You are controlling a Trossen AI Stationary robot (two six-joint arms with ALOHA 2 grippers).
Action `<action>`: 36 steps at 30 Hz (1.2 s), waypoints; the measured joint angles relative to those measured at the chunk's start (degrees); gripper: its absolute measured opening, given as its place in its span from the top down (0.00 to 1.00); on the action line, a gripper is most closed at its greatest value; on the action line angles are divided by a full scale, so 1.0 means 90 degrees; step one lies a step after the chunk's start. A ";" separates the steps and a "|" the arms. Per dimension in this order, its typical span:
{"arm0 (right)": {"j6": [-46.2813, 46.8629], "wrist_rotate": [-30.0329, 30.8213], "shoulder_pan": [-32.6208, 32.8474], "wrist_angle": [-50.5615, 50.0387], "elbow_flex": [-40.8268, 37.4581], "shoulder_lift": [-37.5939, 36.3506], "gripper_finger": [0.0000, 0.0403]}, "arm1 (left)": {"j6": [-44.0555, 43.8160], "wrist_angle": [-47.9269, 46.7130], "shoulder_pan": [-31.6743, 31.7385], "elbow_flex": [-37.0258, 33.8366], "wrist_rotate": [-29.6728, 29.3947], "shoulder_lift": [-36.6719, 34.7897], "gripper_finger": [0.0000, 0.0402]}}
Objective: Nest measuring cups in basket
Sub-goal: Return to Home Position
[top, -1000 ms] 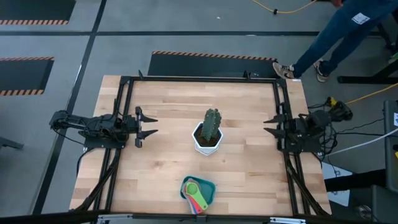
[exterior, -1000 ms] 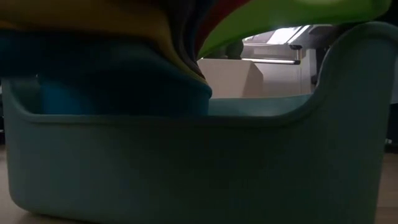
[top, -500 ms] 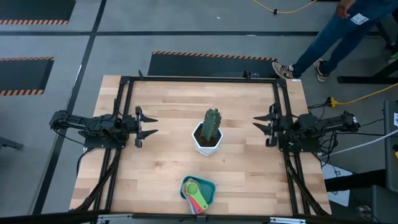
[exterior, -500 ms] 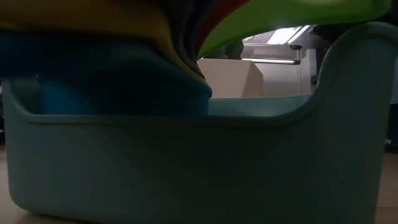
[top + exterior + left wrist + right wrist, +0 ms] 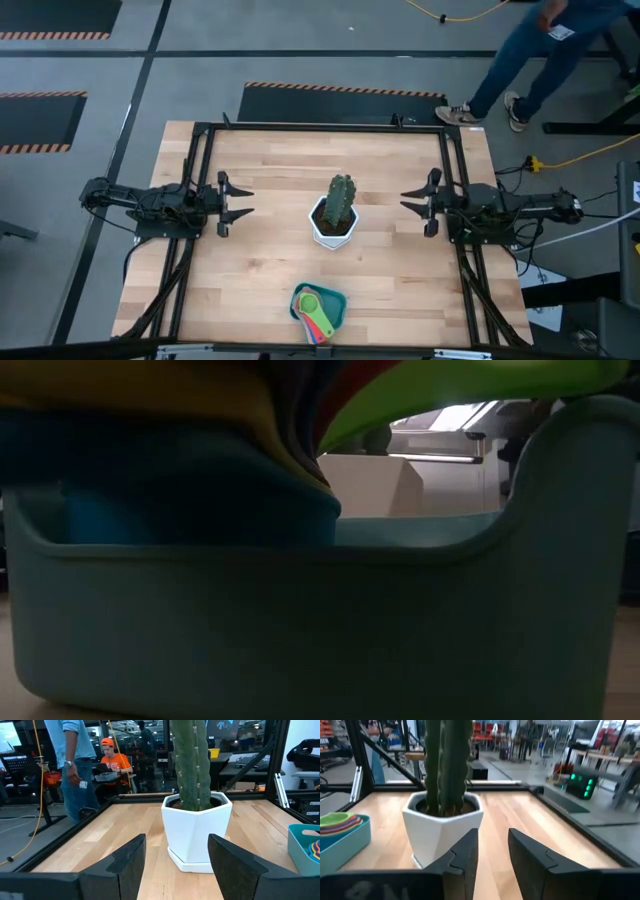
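**Return to rest, with the nested stack delivered.** The left gripper (image 5: pixel 246 202) is raised at the left side of the table (image 5: pixel 260 270), its fingers (image 5: pixel 127 865) spread wide and holding nothing. The right gripper (image 5: pixel 405 201) is held at the right side with a narrower gap between its fingers (image 5: pixel 465 855), and it is also empty. Both point inward at the white pot (image 5: pixel 330 229).

**Hazards (judged).** The pot and its cactus (image 5: pixel 342 194) stand directly between the two grippers. Any forward drift of either arm while it settles would strike the pot and could topple it. The basket (image 5: pixel 341 297) sits at the table's near edge, well apart from both arms. The cup handles fan out toward the rim on that side, so a knock to the table could tilt the stack or slide the basket off. A person (image 5: pixel 540 45) walks on the floor beyond the table's far right corner, near cables, and a snagged cable could jolt the right arm.

**Containers.** The basket holds the measuring cups (image 5: pixel 312 311), nested one inside another with green on top. Yellow, red and blue layers show beneath it, but their number cannot be told. In the low view the cups rise above the basket wall. The pot holds only the cactus.
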 joint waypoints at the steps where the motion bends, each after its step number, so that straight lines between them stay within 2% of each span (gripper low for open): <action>1: 0.0039 -0.0039 -0.0026 -0.0064 0.0000 0.0000 0.72 | -0.0001 0.0000 0.0000 0.0000 0.0001 0.0000 0.48; 27: 0.0512 -0.0065 -0.0160 -0.0165 0.0000 0.0000 0.72 | 0.0000 0.0000 0.0001 0.0000 0.0000 0.0000 0.48; 32: 0.0446 -0.0064 -0.0160 0.0588 -0.0542 0.0005 0.72 | 0.0000 0.0001 0.0000 0.0000 0.0001 0.0001 0.48; 36: 0.0308 -0.0139 -0.0168 0.0637 -0.0483 0.0110 0.72 | 0.0000 0.0007 0.0002 0.0002 0.0002 0.0000 0.48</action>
